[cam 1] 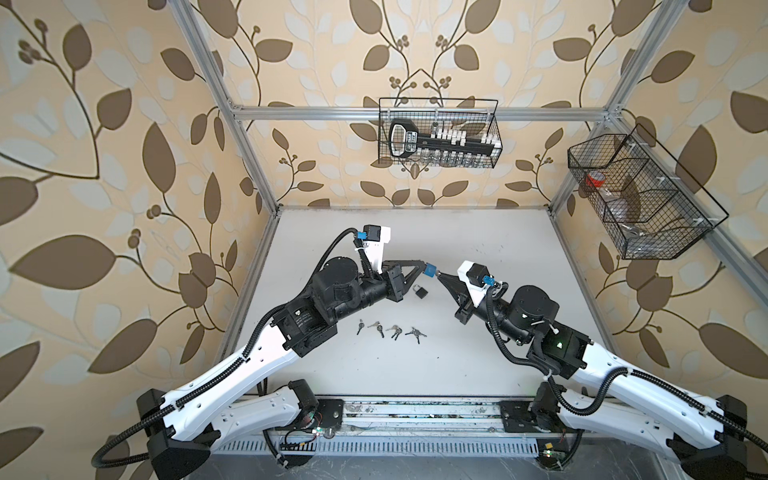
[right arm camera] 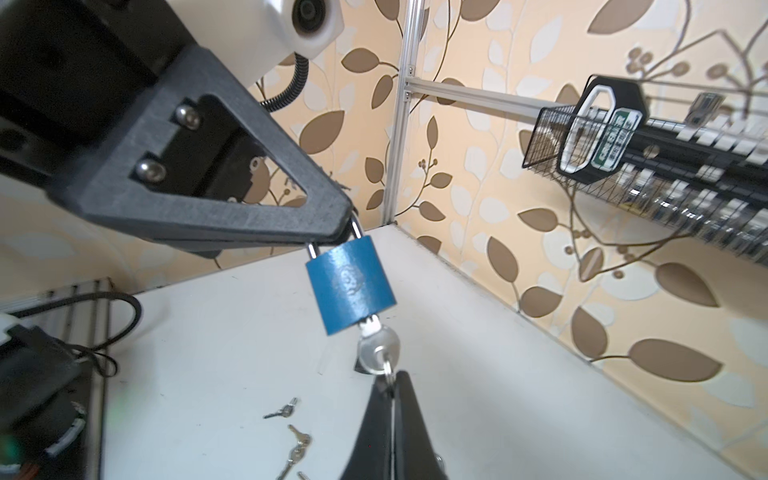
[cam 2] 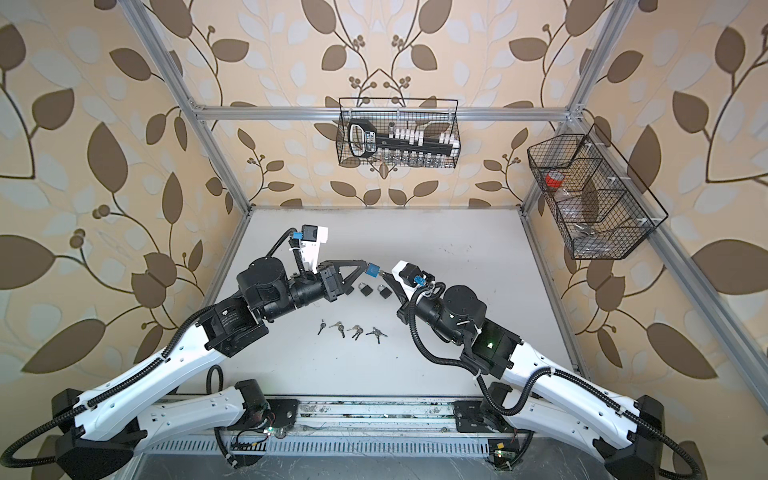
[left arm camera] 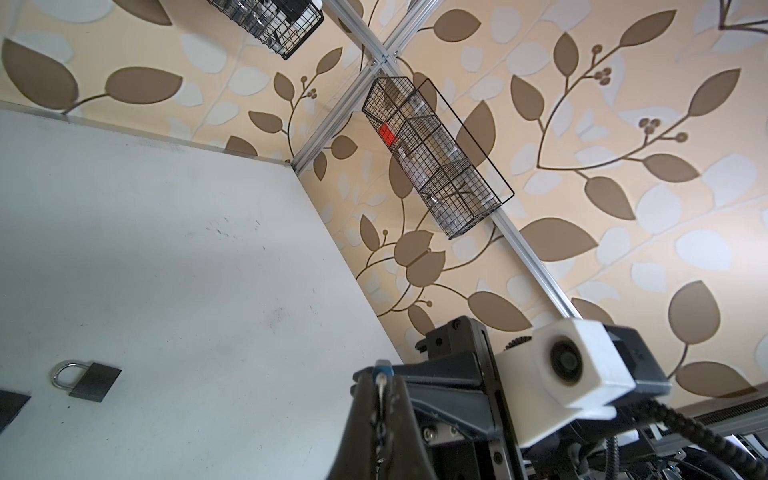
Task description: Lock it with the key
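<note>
A blue padlock hangs above the table between the two arms. My left gripper is shut on its silver shackle, and in the left wrist view only the padlock's blue top shows past the jaws. A silver key sits in the keyhole on the padlock's underside. My right gripper is shut, its tips pinching the ring that hangs from the key's head.
Black padlocks lie on the white table under the grippers. Several small key bunches lie nearer the front. Wire baskets hang on the back and right frame.
</note>
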Controlling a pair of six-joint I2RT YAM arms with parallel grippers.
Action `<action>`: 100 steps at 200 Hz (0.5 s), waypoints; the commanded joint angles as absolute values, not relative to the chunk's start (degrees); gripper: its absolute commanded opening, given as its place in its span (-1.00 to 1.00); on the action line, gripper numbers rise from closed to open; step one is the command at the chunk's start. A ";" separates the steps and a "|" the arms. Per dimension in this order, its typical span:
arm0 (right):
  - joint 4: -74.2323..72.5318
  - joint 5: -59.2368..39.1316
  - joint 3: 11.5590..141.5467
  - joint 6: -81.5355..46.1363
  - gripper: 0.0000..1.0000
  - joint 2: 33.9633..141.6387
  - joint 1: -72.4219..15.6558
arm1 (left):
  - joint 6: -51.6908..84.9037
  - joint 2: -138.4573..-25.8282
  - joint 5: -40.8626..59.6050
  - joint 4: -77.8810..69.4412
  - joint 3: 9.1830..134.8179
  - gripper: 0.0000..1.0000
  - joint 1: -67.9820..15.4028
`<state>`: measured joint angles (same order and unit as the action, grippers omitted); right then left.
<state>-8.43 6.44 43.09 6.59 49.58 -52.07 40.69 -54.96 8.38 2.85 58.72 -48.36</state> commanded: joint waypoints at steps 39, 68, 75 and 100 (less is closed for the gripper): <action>-5.62 7.33 44.66 4.79 -1.00 48.37 -52.16 | 40.62 -53.44 6.78 1.76 58.73 -1.00 -48.52; -2.07 10.37 42.51 1.95 -1.00 47.60 -52.05 | 40.46 -52.78 6.08 1.76 58.54 -1.00 -48.52; -1.88 10.16 41.34 1.36 -1.00 47.02 -51.95 | 40.43 -52.72 6.04 1.91 58.54 -1.00 -48.51; -1.51 8.94 37.87 -1.06 -1.00 44.98 -50.75 | 40.36 -52.27 5.65 1.98 58.19 -1.00 -48.56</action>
